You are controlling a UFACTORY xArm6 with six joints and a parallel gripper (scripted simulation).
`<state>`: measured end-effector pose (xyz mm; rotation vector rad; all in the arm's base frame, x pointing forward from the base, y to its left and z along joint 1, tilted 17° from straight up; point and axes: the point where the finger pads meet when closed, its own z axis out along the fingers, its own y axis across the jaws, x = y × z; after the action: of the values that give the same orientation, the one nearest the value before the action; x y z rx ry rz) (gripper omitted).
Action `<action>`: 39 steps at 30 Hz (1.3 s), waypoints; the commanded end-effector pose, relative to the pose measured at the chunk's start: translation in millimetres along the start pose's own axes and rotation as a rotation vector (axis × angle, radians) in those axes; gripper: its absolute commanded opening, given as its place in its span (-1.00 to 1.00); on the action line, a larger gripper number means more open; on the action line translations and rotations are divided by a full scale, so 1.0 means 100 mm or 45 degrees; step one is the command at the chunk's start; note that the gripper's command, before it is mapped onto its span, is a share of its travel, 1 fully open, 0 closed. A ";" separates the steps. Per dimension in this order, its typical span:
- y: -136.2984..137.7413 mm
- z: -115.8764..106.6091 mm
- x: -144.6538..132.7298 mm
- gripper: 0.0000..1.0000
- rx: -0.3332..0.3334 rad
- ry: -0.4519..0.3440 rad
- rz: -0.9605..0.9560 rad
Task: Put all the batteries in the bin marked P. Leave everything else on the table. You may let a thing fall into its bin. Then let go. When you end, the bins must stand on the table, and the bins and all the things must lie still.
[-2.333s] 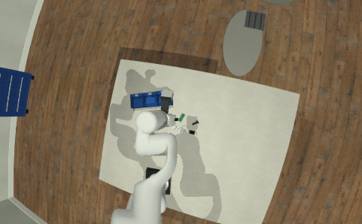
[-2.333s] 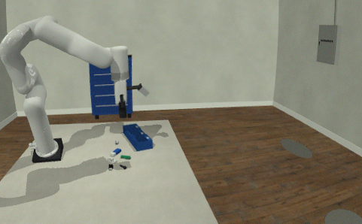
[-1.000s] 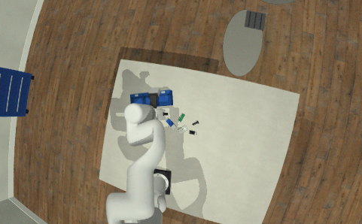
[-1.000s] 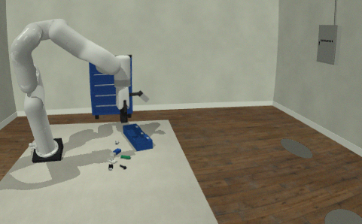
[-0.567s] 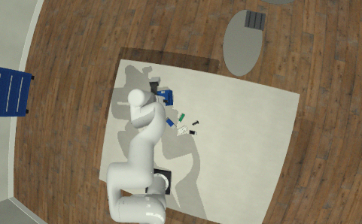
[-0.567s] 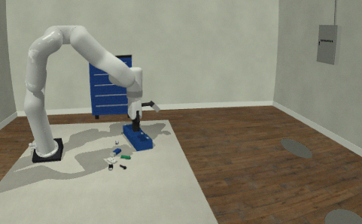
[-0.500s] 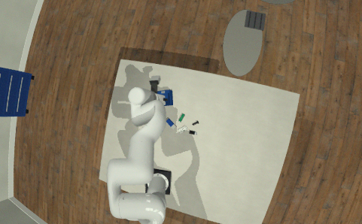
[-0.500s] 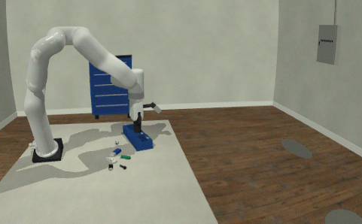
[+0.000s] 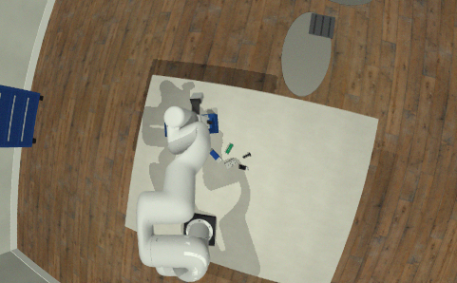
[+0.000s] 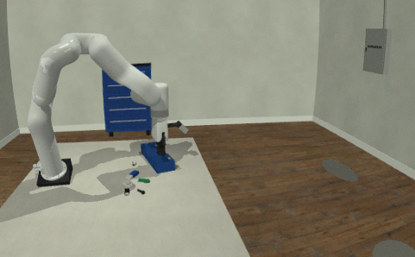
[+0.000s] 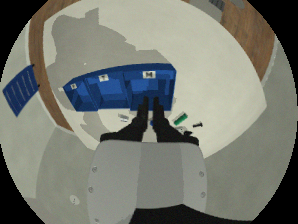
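A long blue bin block (image 10: 157, 159) with several compartments lies on the pale mat; it also shows from above (image 9: 211, 122) and in the wrist view (image 11: 123, 87). Its white labels are too small to read. My gripper (image 10: 161, 151) points straight down over the block's middle, close above it. In the wrist view the fingers stand a little apart with nothing visible between them. A cluster of small things lies on the mat nearer the robot base: a blue-and-white cylinder (image 10: 132, 174), a green piece (image 10: 143, 180), a black screw-like piece (image 10: 141, 191) and a pale piece (image 10: 127, 184).
The robot base (image 10: 53, 172) stands at the mat's left side. A blue drawer cabinet (image 10: 126, 101) stands by the back wall. A small white thing (image 10: 134, 162) lies left of the bin block. Wooden floor surrounds the mat.
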<state>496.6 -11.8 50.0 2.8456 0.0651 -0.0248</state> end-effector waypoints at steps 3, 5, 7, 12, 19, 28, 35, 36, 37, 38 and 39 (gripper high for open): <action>0.00 0.12 0.02 -0.85 0.000 0.005 0.001; 0.00 0.18 0.02 -0.85 0.000 0.005 0.001; 0.00 0.23 0.02 -0.85 0.000 0.005 0.001; 0.00 0.36 0.02 -0.85 0.000 0.005 0.001; 0.00 0.50 0.02 -0.85 0.000 0.004 0.001; 0.00 0.51 0.02 -0.85 0.000 0.004 0.001; 0.00 0.51 0.02 -0.85 0.000 0.004 0.001; 0.00 0.51 0.02 -0.85 0.000 0.004 0.001; 0.00 0.51 0.02 -0.85 0.000 0.004 0.001; 0.00 0.51 0.02 -0.85 0.000 0.004 0.001; 0.00 0.51 0.02 -0.85 0.000 0.005 0.001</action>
<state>496.1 -26.9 0.0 2.8454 0.0650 -0.0259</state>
